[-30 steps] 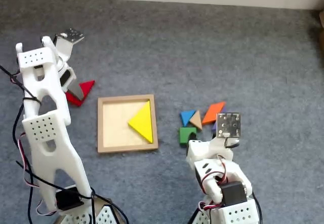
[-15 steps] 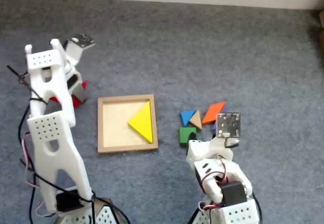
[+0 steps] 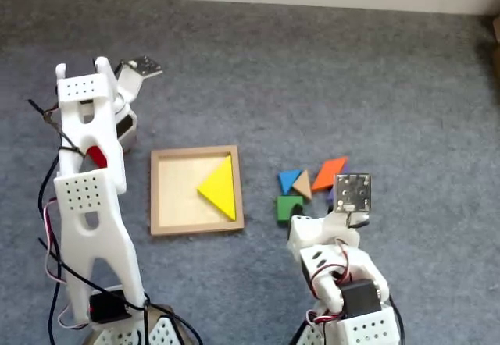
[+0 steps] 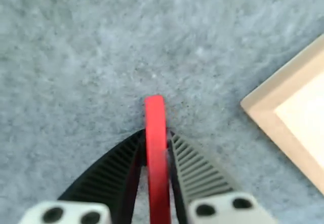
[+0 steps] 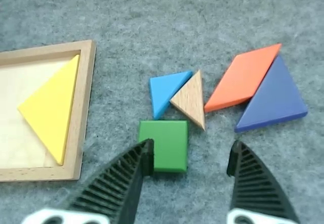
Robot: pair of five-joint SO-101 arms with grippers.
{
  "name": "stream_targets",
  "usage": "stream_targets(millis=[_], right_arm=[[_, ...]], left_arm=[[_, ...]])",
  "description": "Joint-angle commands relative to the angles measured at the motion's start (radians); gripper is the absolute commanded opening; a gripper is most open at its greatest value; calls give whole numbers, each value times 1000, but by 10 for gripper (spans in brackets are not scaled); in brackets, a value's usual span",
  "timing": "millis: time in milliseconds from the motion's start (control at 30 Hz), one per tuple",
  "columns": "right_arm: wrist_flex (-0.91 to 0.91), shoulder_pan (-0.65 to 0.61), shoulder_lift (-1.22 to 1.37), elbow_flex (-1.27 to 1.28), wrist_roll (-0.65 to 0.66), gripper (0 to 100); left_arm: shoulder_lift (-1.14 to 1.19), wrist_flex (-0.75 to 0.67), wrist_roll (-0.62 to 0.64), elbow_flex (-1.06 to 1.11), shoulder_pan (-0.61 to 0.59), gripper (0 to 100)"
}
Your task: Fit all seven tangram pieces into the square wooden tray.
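Slippage threatens: the left claw [image 4: 155, 135] clamps the red piece [image 4: 154, 110] edge-on, so it may twist before reaching the tray [image 4: 260, 107]. The right claw [image 5: 191, 148] hangs apart.

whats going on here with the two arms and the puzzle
The left gripper is shut on a red piece, on edge, beside the tray. The tray holds just a yellow triangle. The right gripper hangs open by the green square; the blue triangle, tan triangle, orange piece and navy triangle lie on the carpet nearby.
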Motion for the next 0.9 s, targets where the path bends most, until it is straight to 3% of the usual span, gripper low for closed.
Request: stream_targets(millis=[0,367,667,867], right_arm=[[-16,12,-12,64,11,238],[-16,12,-12,62,11,238],[-16,12,-12,62,11,238],[-16,12,-12,62,11,238]], left_arm=[[-85,3,21,54,38,6],[-539,3,72,450,182,5],[-1006,-2,184,765,401,5],[-1056,-32,279,862,489,5]])
